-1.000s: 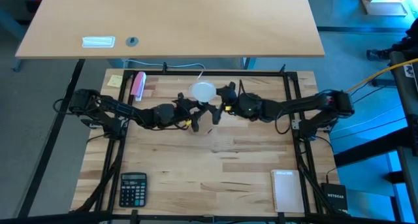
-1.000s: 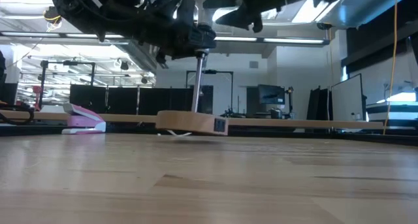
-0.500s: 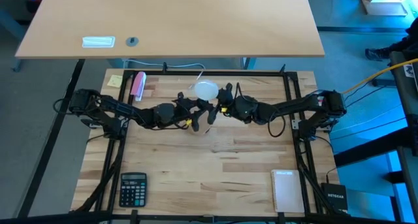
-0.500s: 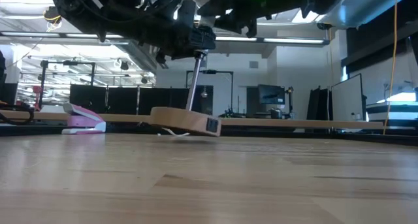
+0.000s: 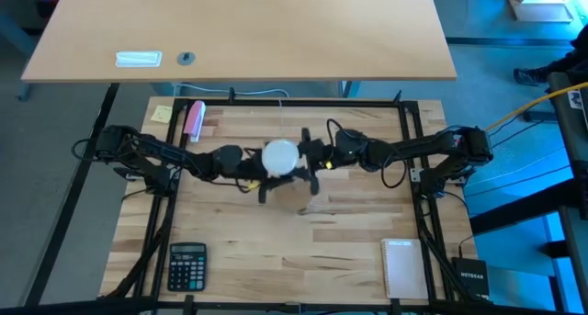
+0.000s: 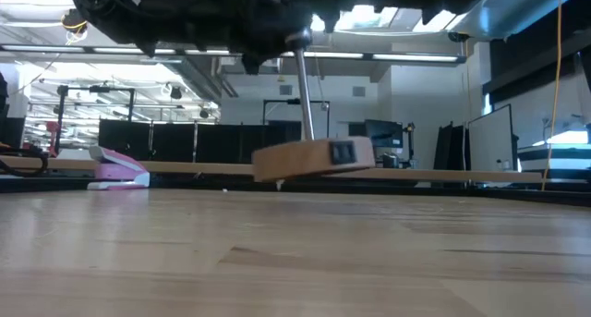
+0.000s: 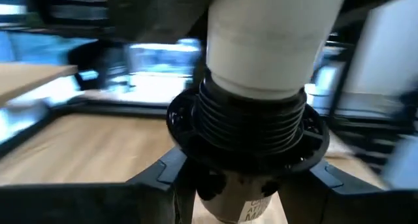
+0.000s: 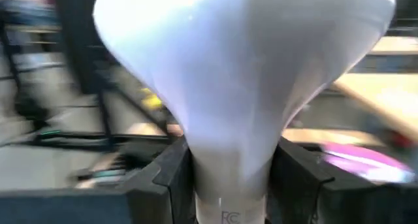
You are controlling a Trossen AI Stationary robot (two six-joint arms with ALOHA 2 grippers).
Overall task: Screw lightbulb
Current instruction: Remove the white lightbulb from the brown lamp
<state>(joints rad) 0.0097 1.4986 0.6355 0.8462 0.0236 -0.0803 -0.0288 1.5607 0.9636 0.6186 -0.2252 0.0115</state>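
Observation:
The lightbulb (image 5: 281,157) is white and sits upright with its neck in the lamp's black ribbed socket (image 7: 251,123). Below the socket a thin metal stem (image 6: 303,91) runs down to a wooden base (image 6: 314,158), which hangs tilted just above the table. My left gripper (image 5: 260,164) comes in level from the table's left and is shut on the socket. My right gripper (image 5: 306,157) comes in level from the right and is shut on the bulb. In the high view the bulb hides the socket, but the base shows just below the bulb. My left gripper pinches the socket's lower body (image 7: 222,191), just under the ribbed collar, between its two fingers (image 7: 160,175). It reaches in level from the table's left. The lamp stands roughly upright in the hold, with its base clear of the table. My right gripper has the bulb's tapering neck (image 8: 228,165) between its two fingers (image 8: 173,175), below the wide globe. It reaches in level from the table's right. The bulb stands upright in the socket.
A pink stapler (image 5: 194,119) and a yellow note (image 5: 162,114) lie at the far left. A calculator (image 5: 186,264) sits near left and a white pad (image 5: 401,267) near right. Black frame rails (image 5: 412,150) run along the table's sides.
My left gripper has swung the lamp toward the table's near edge. Its base, level a second ago, tipped and now hangs nearer and further right. My right gripper has turned toward the bulb and shut on its neck.

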